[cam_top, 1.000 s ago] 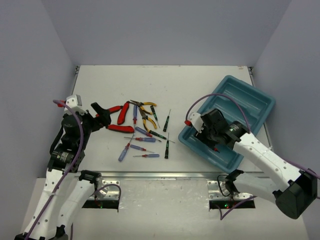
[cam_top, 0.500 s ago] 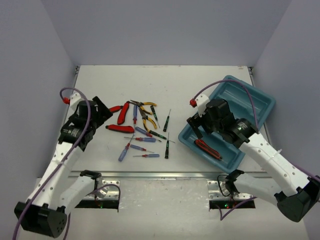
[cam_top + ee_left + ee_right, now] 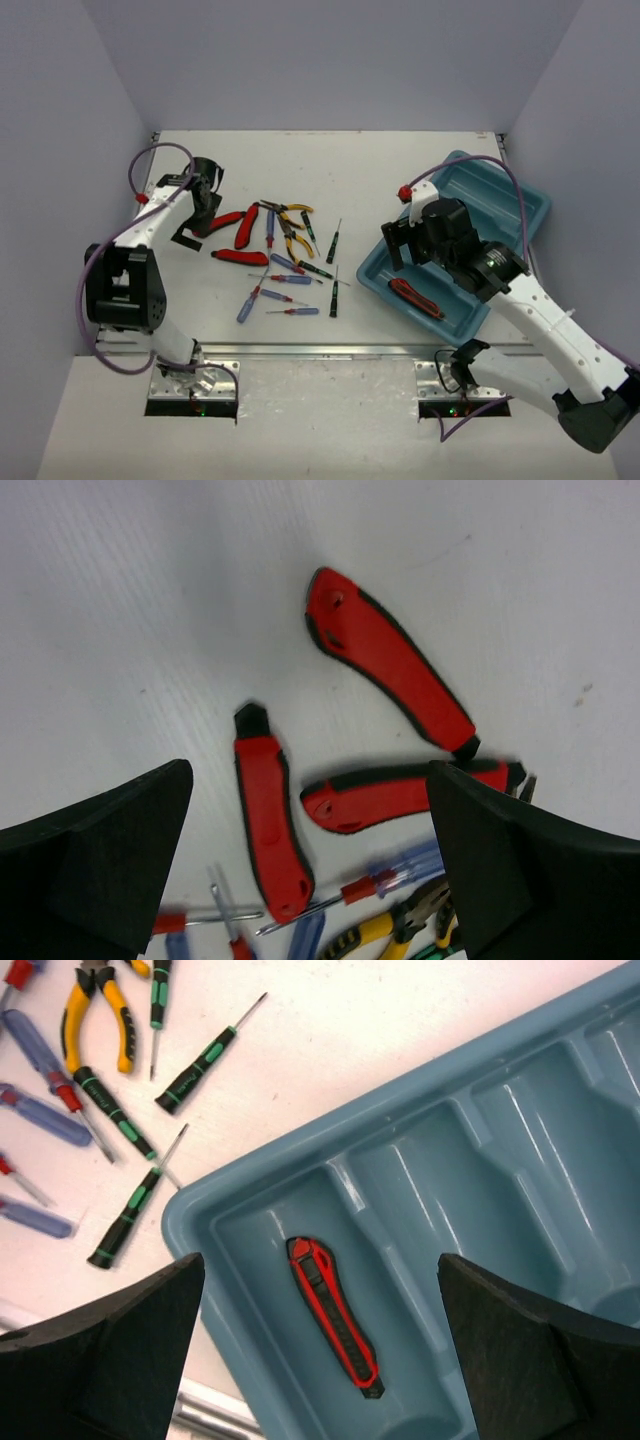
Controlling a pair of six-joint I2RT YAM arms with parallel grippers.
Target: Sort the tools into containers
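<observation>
The tools lie in a loose pile left of centre: red-handled cutters, yellow-handled pliers, blue screwdrivers and black-green screwdrivers. My left gripper hovers open at the pile's far-left edge. In its wrist view three red cutters lie below the left gripper, untouched. The teal tray of containers sits at the right. One red-black cutter lies in its nearest compartment. My right gripper hangs open above that cutter, and nothing sits in the right gripper.
The tray lies at an angle near the right wall, its other long compartments showing bare teal. Black-green screwdrivers lie just off its left corner. A metal rail runs along the table's near edge.
My right gripper opened, left the red-black cutter in the tray's nearest compartment and lifted away. My left arm turned and came down beside the red cutters at the far left of the pile.
</observation>
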